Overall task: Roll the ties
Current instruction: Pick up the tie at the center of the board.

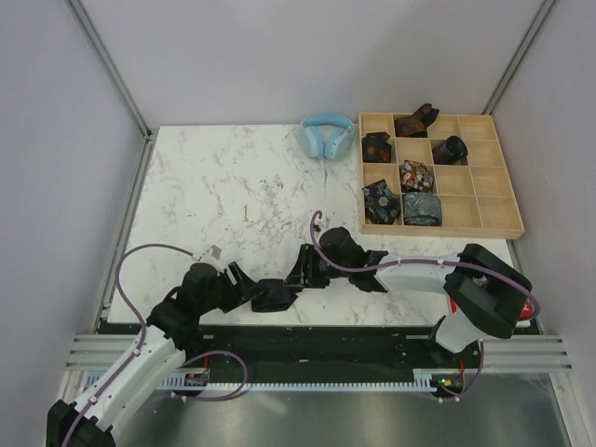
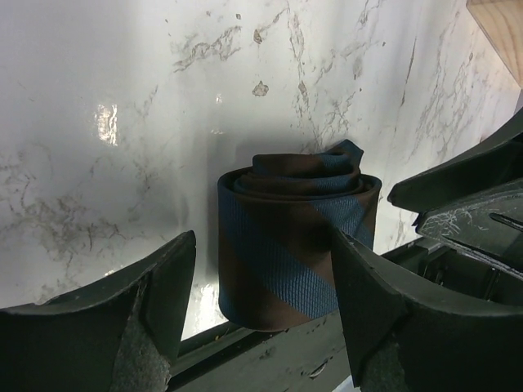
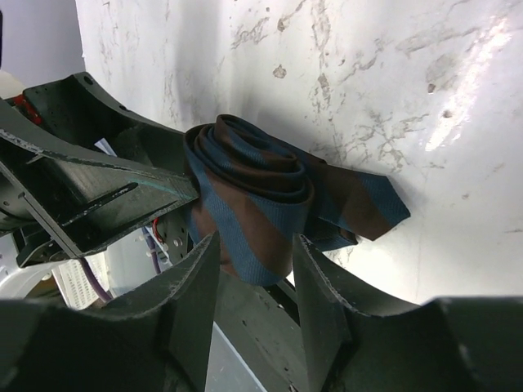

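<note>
One of the ties (image 1: pixel 275 296), striped brown and blue, is rolled into a tight coil at the table's near edge. In the left wrist view the coil (image 2: pixel 294 245) stands on end and sits short of the dark rail. My left gripper (image 2: pixel 263 242) is open around it, with a gap at the left finger (image 2: pixel 163 286). The right wrist view shows the roll (image 3: pixel 253 208) with its pointed tail lying on the marble. My right gripper (image 3: pixel 256 245) is closing on the roll's lower part. Seen from above, the left gripper (image 1: pixel 256 289) and right gripper (image 1: pixel 303 270) meet at the roll.
A wooden compartment tray (image 1: pixel 484 177) at the back right holds several rolled ties (image 1: pixel 421 208). Light blue headphones (image 1: pixel 326 135) lie beside it at the back. The metal rail (image 1: pixel 317 349) runs along the near edge, and purple cables loop over both arms.
</note>
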`<state>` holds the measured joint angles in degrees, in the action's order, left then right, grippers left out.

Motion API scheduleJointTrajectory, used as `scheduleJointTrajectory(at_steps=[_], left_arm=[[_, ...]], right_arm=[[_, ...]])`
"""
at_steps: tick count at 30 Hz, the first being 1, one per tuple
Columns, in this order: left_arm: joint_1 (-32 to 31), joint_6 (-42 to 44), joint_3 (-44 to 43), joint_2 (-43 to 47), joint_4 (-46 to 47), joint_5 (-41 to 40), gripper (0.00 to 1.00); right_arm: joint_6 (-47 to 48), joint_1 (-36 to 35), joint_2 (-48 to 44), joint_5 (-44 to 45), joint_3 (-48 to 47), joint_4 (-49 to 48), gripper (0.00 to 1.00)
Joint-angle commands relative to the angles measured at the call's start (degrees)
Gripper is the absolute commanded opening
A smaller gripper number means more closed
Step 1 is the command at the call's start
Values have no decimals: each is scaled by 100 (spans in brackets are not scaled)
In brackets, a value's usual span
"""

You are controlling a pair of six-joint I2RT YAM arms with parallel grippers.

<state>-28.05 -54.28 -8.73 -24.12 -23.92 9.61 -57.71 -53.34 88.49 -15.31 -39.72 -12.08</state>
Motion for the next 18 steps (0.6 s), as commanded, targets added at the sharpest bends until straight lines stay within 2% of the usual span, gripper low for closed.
scheduleJointTrajectory(at_steps=[1, 18], left_arm=[[-42, 216, 73, 12, 239, 138, 72], [-174, 269, 223, -119, 608, 269, 67]], right_arm=[[-56, -132, 151, -130, 131, -576, 48], [-214, -256, 871, -104, 360, -1148, 42]])
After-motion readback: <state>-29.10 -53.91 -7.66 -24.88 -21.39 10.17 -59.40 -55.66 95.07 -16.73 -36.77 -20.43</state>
